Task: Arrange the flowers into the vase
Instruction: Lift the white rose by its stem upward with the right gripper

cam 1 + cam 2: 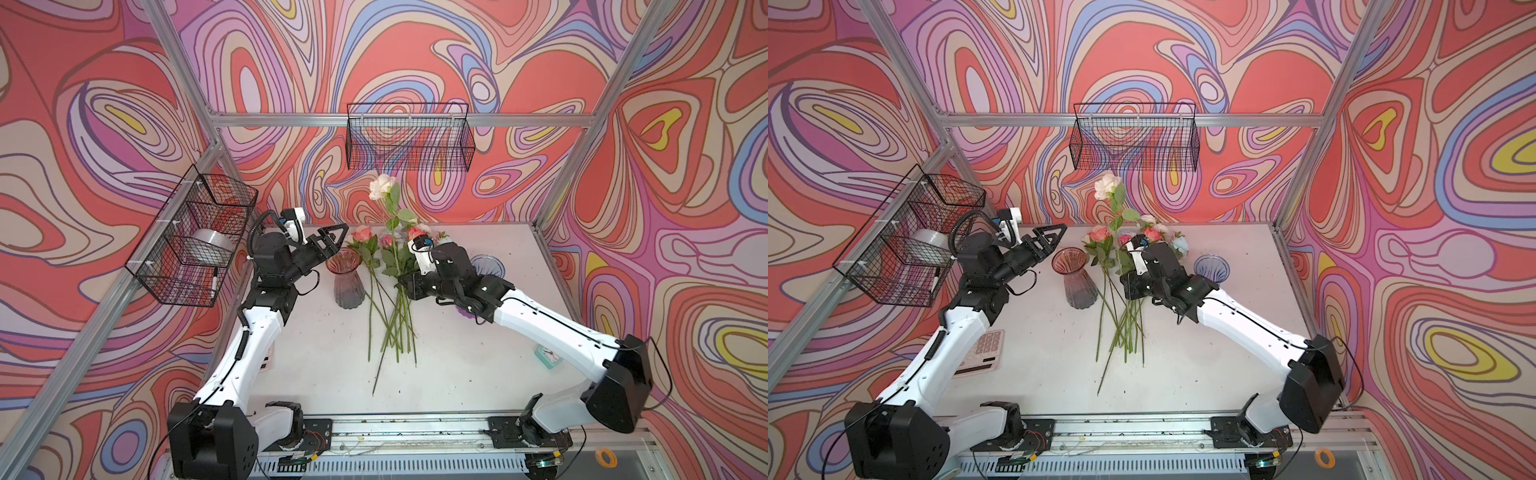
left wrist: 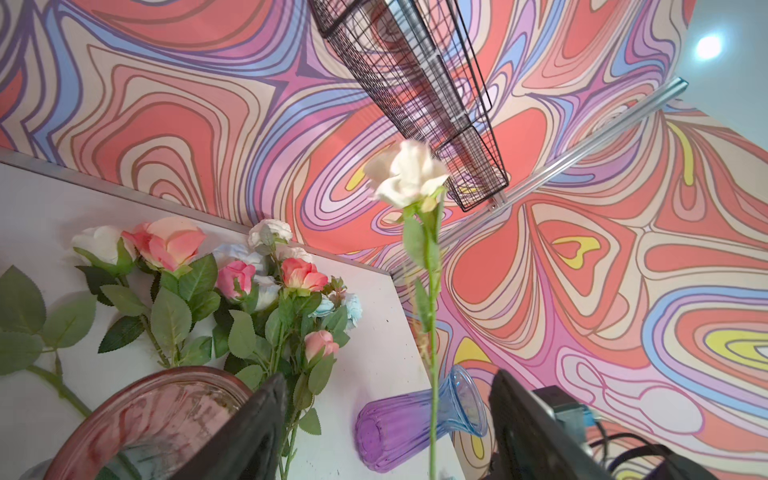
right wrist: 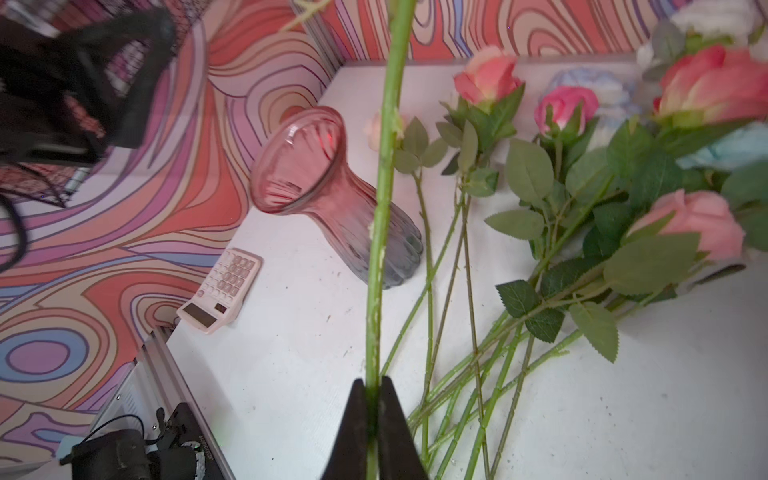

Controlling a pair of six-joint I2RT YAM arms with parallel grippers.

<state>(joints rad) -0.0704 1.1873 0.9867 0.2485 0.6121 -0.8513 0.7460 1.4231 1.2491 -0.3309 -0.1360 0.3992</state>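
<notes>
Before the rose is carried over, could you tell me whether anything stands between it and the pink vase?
Nothing visible does. The right gripper holds the white rose upright; only flowers lie flat between it and the pink vase. The open left gripper hovers near its rim.

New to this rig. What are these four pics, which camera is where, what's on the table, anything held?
Two robot arms stand at the near edge of a white table, each ending in a two-finger gripper. Two pictures look down from overhead and are nearly alike; the rest come from a camera on each wrist. The right gripper is shut on the stem of a white rose, bloom up. The left gripper is open and empty, beside the mouth of an upright pink vase. The other flowers lie in a loose bunch on the table. A purple vase stands upright, and a calculator sits by the left arm.
</notes>
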